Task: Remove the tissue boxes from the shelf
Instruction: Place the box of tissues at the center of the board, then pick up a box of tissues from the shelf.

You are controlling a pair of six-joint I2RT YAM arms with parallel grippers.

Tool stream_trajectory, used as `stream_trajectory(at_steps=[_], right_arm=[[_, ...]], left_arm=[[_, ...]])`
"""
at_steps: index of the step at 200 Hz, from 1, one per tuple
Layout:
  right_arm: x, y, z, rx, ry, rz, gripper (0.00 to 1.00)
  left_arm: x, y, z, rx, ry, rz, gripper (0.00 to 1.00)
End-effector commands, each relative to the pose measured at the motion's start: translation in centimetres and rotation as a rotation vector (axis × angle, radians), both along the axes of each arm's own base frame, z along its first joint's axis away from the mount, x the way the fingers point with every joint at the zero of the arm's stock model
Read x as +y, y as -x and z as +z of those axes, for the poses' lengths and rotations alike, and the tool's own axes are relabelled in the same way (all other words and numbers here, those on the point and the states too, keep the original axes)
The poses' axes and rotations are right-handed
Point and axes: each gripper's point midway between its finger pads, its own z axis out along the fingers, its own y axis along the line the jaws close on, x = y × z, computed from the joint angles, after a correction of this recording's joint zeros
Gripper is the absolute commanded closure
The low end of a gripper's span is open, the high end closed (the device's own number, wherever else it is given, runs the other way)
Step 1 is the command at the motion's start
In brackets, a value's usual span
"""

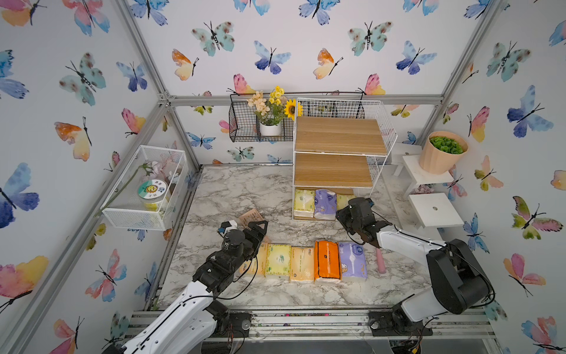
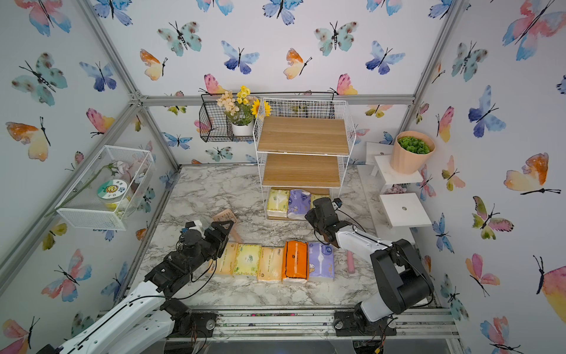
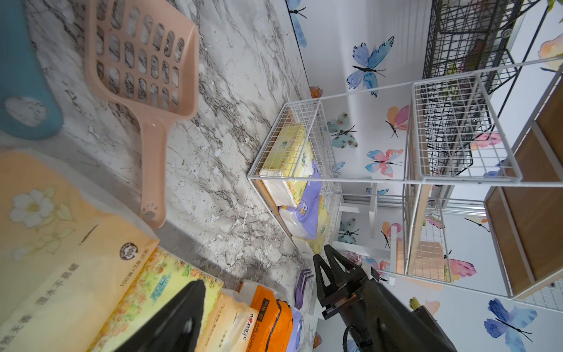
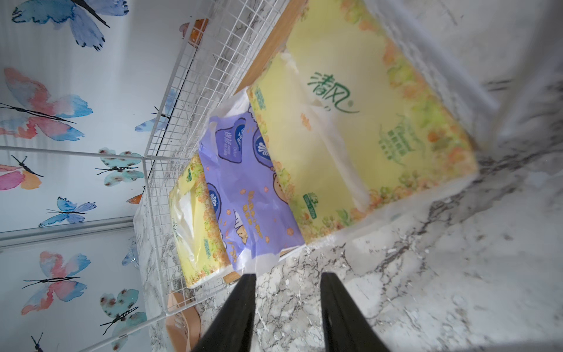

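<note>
In both top views the marble table is the floor of a cell papered with butterflies. At the back of the table stands the shelf, three tiers of white wire with wooden boards. Its top and middle boards are bare.

A white mesh basket hangs on the wall by the left arm. A black wire basket with flowers hangs just beside the shelf's top tier. A peach pot of greenery sits on a white stand toward the right arm's side.

Only the bottom tier holds tissue packs, three side by side. They are a yellow-green pack against the mesh side, the shelved lavender pack touching it, and a third yellow pack, mostly hidden by the right arm's wrist.

Near the table's front edge five more packs lie in a row, flank to flank. These are a peach pack partly under the left arm, a green-flowered pack, a pale orange pack, the orange pack with black lines, and the front lavender pack.

The left gripper hovers over the peach end of the row, jaws wide apart and empty. The right gripper is low at the mouth of the bottom tier. The right wrist view shows its fingers parted with nothing between them, the tips just short of the shelved lavender pack's end.

A pink slotted scoop lies on the table beside the left gripper. A small pink stick lies just beside the front lavender pack.
</note>
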Motion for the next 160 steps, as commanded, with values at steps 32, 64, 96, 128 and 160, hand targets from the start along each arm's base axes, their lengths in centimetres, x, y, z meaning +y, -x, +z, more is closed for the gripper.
stream_trajectory(at_steps=[32, 64, 96, 128, 160], right_arm=[[0.9, -2.0, 1.1, -0.075, -0.014, 0.026, 0.63], [1.0, -2.5, 0.7, -0.082, 0.003, 0.034, 0.64], [1.2, -2.9, 0.1, -0.078, 0.022, 0.043, 0.67], [1.5, -3.0, -0.6, -0.069, 0.034, 0.066, 0.78], [1.2, -2.7, -0.5, -0.078, 0.069, 0.085, 0.90]], left_arm=[[-0.7, -0.2, 0.5, -0.020, 0.004, -0.055, 0.14], [-0.5, -0.5, 0.5, -0.019, 0.006, -0.052, 0.15], [-0.6, -0.7, 0.6, -0.018, 0.007, -0.061, 0.15], [-0.7, -0.9, 0.8, -0.019, 0.004, -0.074, 0.15], [-0.7, -0.9, 0.7, -0.019, 0.001, -0.080, 0.15]])
